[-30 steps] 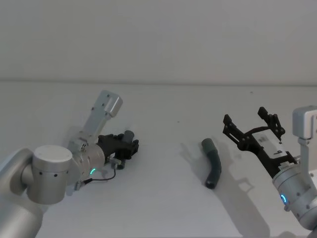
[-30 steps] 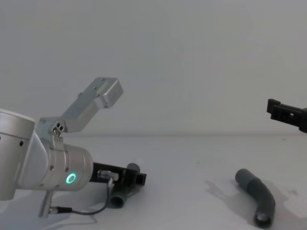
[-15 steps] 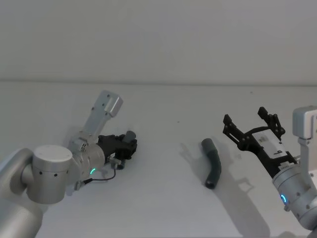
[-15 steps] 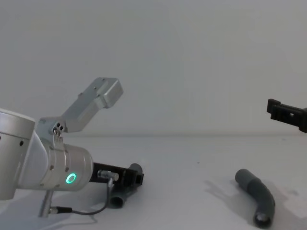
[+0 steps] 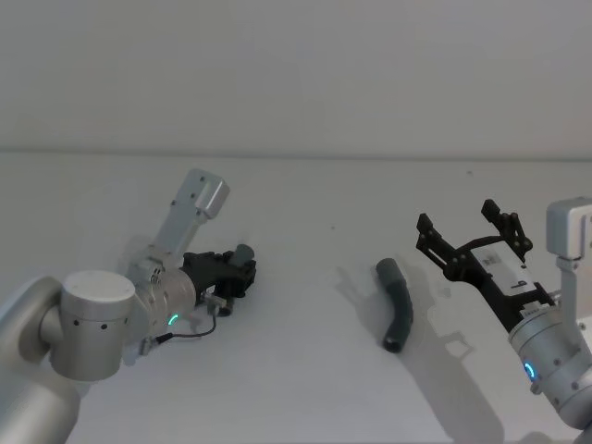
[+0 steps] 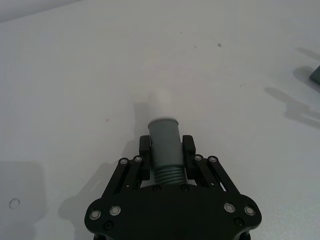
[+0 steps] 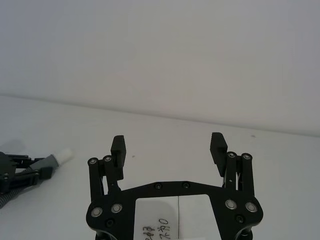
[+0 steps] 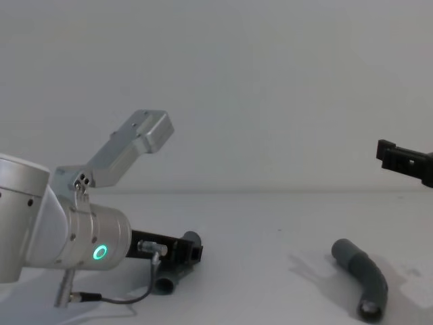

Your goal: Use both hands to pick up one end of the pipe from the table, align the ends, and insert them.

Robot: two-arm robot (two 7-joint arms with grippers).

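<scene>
Two pipe pieces and two grippers are in my feeds, and I place everything from the loose pipe piece (image 5: 400, 310). It lies flat on the white table (image 5: 305, 398), bent along its length, with one dark open end turned toward the robot and the other end pointing away. Well to the left of it, the left gripper (image 5: 239, 271) is closed on the second pipe piece (image 6: 165, 137). Its two black fingers (image 6: 145, 150) press on either side of the grey body, just ahead of a ribbed section. The grey tip (image 6: 161, 102) projects past the fingertips over bare table. From the chest camera this gripper sits low, and the lower end of the held piece hangs close to the surface. I cannot tell whether it touches. The silver wrist (image 8: 81, 240) behind the gripper shows a green ring light. To the right of the loose piece, and apart from it, the right gripper (image 5: 460, 217) is raised above the table. Its fingers are spread wide with nothing between them.
</scene>
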